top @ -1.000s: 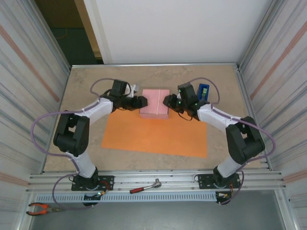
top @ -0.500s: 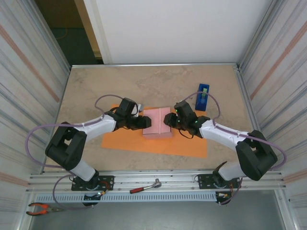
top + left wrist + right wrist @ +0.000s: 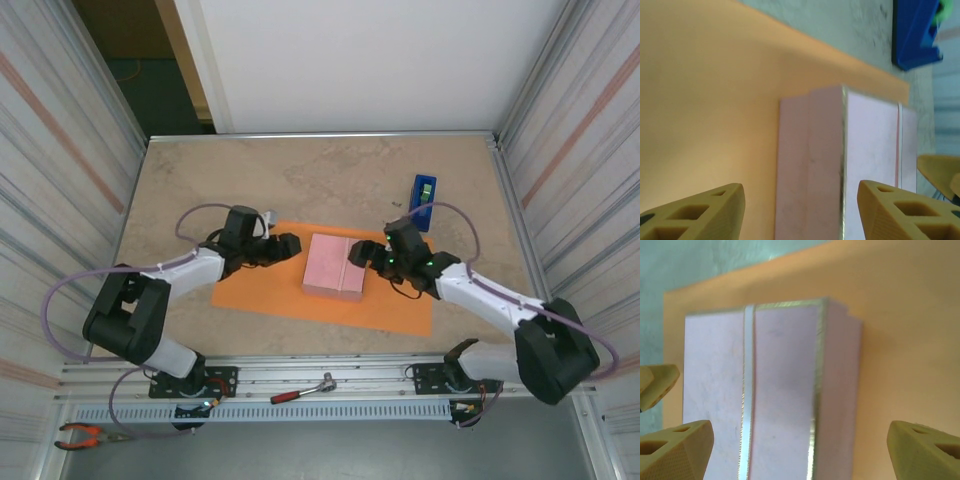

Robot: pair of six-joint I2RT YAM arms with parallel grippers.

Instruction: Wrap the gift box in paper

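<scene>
**Workpiece position.** The gift box point(image 3: 335, 268) lies flat on the paper point(image 3: 255, 290), with its top face up. It sits right of the sheet's centre and close to the far edge of the sheet. A narrow margin of orange shows beyond the far side of the box. The paper lies spread flat on the surface point(image 3: 300, 180), and no part of it is folded over the box. In the right wrist view, the box top point(image 3: 780, 390) carries a pale band with metallic trim along its edges.

**Left hand.** The left hand point(image 3: 291, 245) is over the paper, just beside the left side of the box and pointing at it. In the left wrist view its fingers point(image 3: 700, 210) stand well apart. The box point(image 3: 840, 165) lies ahead of them, and neither finger touches it. The hand is open and holds nothing.

**Right hand.** The right hand point(image 3: 358, 253) is at the far right corner of the box. In the right wrist view its fingers point(image 3: 925, 450) are spread well apart. The hand is open and grips nothing.

**Other items.** A blue tape dispenser point(image 3: 423, 200) stands on the bare surface beyond the paper's far right corner, apart from the sheet. A ratchet tool point(image 3: 305, 390) lies on the near rail between the arm bases.
</scene>
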